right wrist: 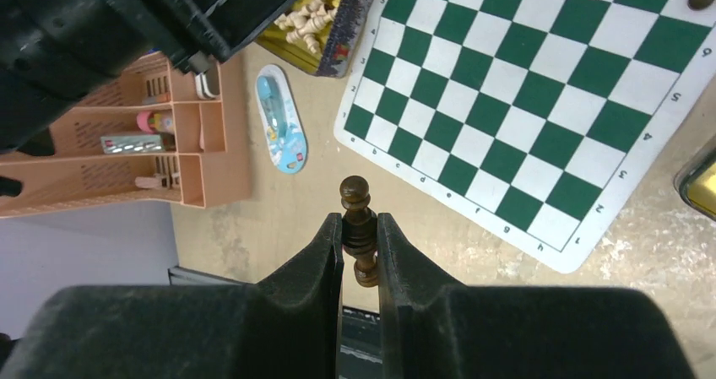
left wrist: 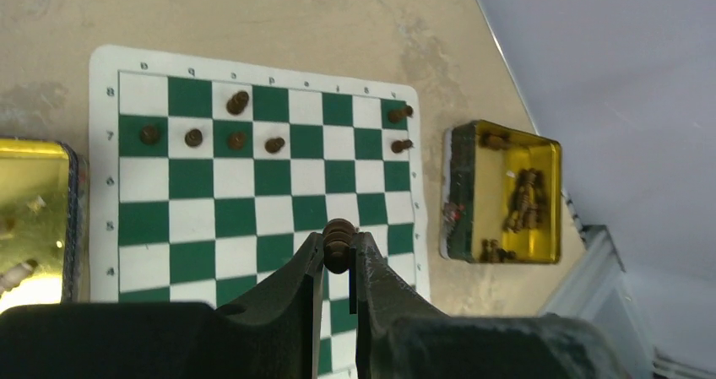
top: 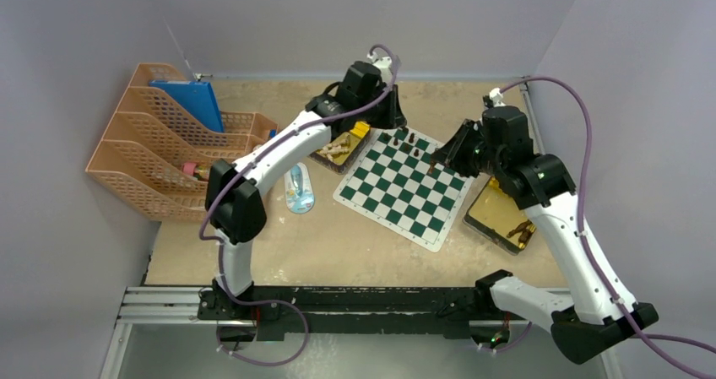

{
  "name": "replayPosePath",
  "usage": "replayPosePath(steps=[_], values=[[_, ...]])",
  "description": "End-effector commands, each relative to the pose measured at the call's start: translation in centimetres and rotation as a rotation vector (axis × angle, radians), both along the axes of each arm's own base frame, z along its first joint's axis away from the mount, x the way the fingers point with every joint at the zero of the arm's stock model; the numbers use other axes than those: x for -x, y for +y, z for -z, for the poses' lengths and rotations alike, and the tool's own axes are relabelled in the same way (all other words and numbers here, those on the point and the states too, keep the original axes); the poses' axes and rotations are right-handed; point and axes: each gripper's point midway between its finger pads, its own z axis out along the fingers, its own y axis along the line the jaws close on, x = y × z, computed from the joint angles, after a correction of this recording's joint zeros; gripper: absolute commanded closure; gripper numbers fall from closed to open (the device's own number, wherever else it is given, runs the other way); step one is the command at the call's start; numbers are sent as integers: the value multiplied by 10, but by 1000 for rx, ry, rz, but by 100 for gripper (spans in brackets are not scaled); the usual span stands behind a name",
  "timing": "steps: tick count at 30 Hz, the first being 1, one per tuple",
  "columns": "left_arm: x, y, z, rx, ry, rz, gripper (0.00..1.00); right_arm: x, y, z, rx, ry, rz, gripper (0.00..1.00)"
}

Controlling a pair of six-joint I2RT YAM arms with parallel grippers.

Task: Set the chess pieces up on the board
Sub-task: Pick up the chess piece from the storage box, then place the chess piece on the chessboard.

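The green-and-white board (top: pixel 397 195) lies mid-table, also seen in the left wrist view (left wrist: pixel 253 202) and the right wrist view (right wrist: pixel 523 92). Several dark brown chess pieces (left wrist: pixel 236 140) stand on its two far rows. My left gripper (left wrist: pixel 339 242) is shut on a dark brown piece (left wrist: pixel 338 234) above the board; from the top camera it (top: pixel 393 119) hangs over the board's far corner. My right gripper (right wrist: pixel 360 223) is shut on a taller dark brown piece (right wrist: pixel 355 195), held over the board. In the top view it (top: pixel 439 155) sits above the board's right side.
A gold tin (top: pixel 498 214) with dark pieces (left wrist: pixel 519 197) lies right of the board. Another gold tin (top: pixel 342 147) with pale pieces (right wrist: pixel 308 20) lies to the left. An orange file rack (top: pixel 160 143) stands far left, and a light-blue item (top: pixel 298 189) rests between rack and board.
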Motion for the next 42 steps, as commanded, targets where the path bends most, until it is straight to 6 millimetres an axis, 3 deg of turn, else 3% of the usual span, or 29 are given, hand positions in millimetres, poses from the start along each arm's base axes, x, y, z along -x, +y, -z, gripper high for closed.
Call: replayPosePath(steps=[1,8,12,18,27,42], values=[[-34,-22,-23,-27,-273,-15,100,12,-11,-18,-3,-16,49,100],[-42,-73,0,-22,-425,52,100,25,-38,-50,43,-82,133,100],[-47,-104,27,-43,-502,92,100,33,-49,-69,46,-132,164,100],[-50,-131,61,-69,-530,127,100,38,-55,-83,56,-173,170,100],[-51,-148,94,-117,-569,156,100,39,-62,-86,93,-198,170,100],[-55,-163,124,-187,-639,197,100,40,-67,-95,116,-231,177,100]])
